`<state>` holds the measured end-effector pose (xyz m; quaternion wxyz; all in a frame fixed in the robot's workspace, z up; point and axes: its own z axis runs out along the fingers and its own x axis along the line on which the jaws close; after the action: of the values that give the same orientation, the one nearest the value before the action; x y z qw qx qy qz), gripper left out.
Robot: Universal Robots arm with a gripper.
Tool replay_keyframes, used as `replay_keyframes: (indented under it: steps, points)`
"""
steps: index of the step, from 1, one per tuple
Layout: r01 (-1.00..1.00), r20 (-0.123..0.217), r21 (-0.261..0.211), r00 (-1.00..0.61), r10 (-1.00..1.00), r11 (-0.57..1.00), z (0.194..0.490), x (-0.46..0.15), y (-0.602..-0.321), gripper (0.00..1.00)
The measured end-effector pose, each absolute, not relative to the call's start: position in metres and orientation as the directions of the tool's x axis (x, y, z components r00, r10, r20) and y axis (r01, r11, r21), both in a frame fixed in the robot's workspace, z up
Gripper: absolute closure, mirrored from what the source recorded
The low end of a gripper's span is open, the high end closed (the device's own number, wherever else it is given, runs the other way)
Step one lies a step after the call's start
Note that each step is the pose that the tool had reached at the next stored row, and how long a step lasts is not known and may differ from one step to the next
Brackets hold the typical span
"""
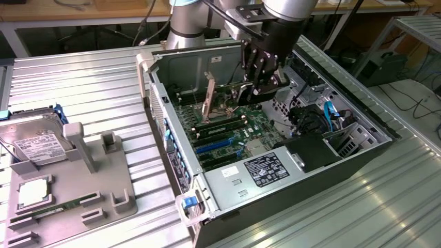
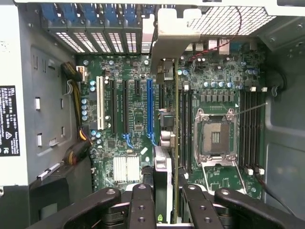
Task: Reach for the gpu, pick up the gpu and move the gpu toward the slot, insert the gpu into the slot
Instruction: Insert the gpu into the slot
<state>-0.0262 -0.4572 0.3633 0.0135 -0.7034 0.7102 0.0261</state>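
My gripper (image 1: 258,89) is inside the open computer case (image 1: 358,93), shut on the gpu (image 1: 231,101). The gpu is a thin dark card held on edge above the green motherboard (image 1: 258,126). Its silver end bracket (image 1: 208,98) points toward the case's rear wall. In the wrist view the gpu (image 2: 167,167) is seen edge-on between my fingertips (image 2: 143,205), with its bracket (image 2: 169,33) at the far end. The long blue slot (image 2: 149,107) lies parallel to the card and a little to one side of it. In the exterior view the blue slot (image 1: 210,147) is lower on the board.
Beside the card are the silver processor socket (image 2: 214,138), black memory slots (image 2: 250,133) and a white slot (image 2: 100,102). The power supply (image 1: 265,168) sits at the case's near end. A grey fixture (image 1: 103,175) at the exterior view's left carries a hard drive (image 1: 34,144) and a memory stick (image 1: 55,209).
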Motion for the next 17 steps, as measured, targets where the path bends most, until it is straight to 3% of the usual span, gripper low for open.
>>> replay_keyframes:
  steps: [17]
  points:
    - [-1.0, -0.056, 0.029, -0.011, -0.998, 0.009, 0.344, -0.026, -0.457, 0.72]
